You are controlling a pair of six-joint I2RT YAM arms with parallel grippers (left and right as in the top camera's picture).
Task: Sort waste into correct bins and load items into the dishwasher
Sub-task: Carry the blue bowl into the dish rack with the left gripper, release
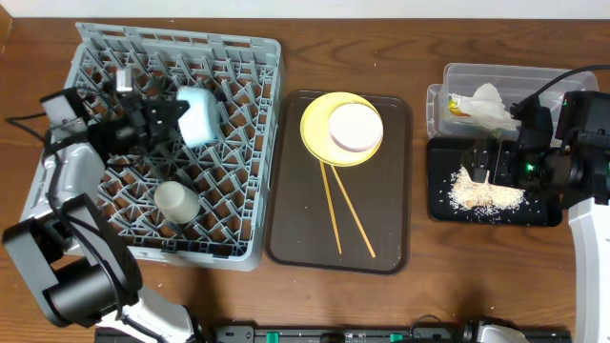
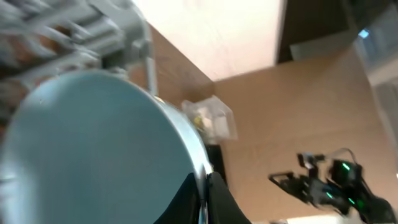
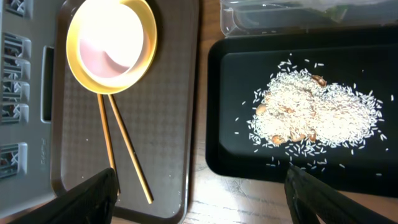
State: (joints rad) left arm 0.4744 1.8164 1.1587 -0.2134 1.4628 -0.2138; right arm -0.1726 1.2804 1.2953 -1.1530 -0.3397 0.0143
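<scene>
Bowl held at rack, chopsticks pending

Left gripper (image 1: 176, 117) clamped on blue bowl (image 1: 198, 112) rim over rack (image 1: 243, 162). Right gripper (image 3: 200, 180) wide above black tray (image 3: 230, 81); chopsticks (image 3: 127, 149) just left, lengthwise front-to-back, right arm nearer.

Two bowls (image 1: 197, 114), one plate (image 1: 315, 129), two chopsticks (image 1: 332, 210), seemingly one cup (image 1: 177, 202)

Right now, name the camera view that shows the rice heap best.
Right wrist: the rice heap lies sharp and unobstructed on the black tray. Overhead shows it small, partly under the right gripper. Left wrist misses it.
</scene>
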